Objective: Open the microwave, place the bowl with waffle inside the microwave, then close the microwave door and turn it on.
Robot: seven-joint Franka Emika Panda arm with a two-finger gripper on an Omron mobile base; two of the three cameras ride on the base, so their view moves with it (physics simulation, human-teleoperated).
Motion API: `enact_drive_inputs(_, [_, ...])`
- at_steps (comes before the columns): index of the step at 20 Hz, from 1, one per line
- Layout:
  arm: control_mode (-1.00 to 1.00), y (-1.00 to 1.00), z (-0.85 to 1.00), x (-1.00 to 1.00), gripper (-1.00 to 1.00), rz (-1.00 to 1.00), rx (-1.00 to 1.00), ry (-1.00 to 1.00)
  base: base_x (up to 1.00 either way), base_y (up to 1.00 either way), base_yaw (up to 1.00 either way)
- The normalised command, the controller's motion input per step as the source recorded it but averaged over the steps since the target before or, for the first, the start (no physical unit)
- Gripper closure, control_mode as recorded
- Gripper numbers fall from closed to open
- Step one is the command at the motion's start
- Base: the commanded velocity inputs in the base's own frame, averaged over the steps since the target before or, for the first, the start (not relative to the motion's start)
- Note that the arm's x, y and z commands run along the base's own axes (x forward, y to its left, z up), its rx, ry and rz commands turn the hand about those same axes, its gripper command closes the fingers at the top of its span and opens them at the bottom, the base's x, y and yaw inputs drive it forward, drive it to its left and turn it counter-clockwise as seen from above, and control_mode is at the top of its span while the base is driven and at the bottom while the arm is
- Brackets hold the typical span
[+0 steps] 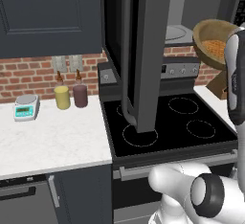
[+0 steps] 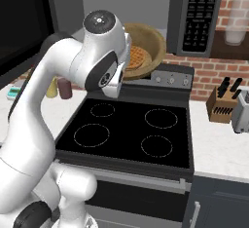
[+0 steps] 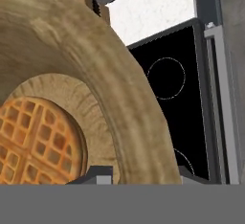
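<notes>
Tan wood fills most of the hand view: the bowl [image 3: 95, 79] sits right against the camera, its thick rim sweeping across, with the golden waffle [image 3: 36, 141] lying flat on its floor. From the base views the bowl [image 1: 213, 41] hangs in the air above the back of the stove [image 2: 131, 129], level with the open cavity of the microwave [image 2: 197, 15] and just in front of it, touching neither. It is tilted, its mouth turned toward the arm and somewhat upward, so the waffle [image 2: 136, 56] faces out toward the cameras; being round, it has no long axis to speak of. The gripper [image 3: 139, 173] is at the bowl's rim, with a grey finger [image 3: 98, 175] showing on the inner side of the wall and another edge on the outer side, so the fingers look partly closed across the rim and holding the bowl up. The microwave door [image 1: 143, 50] is swung fully open and seen almost edge-on, hanging over the stove's left burners. A knife block [image 2: 222, 103] stands on the counter right of the stove, and two bottles [image 1: 71, 94] and a small scale [image 1: 26, 107] sit toward the back edge of the left counter.
</notes>
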Motion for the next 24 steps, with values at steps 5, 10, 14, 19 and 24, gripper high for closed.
enact_drive_inputs(5, [-1.0, 0.43, 0.54, 0.42, 1.0, 0.01, -0.01, -0.01, 0.0, 0.0, 0.0])
enact_drive_inputs(10, [-1.0, 0.13, 0.4, 0.47, 1.0, 0.05, -0.01, -0.02, 0.0, 0.0, 0.0])
enact_drive_inputs(14, [-1.0, 0.0, 0.13, 0.53, 1.0, 0.04, 0.0, -0.04, 0.0, 0.0, 0.0])
enact_drive_inputs(19, [-1.0, 0.0, 0.0, 0.57, 1.0, 0.07, -0.02, -0.01, 0.0, 0.0, 0.0])
enact_drive_inputs(24, [-1.0, 0.13, 0.0, 0.68, 1.0, 0.09, -0.07, 0.0, 0.0, 0.0, 0.0])
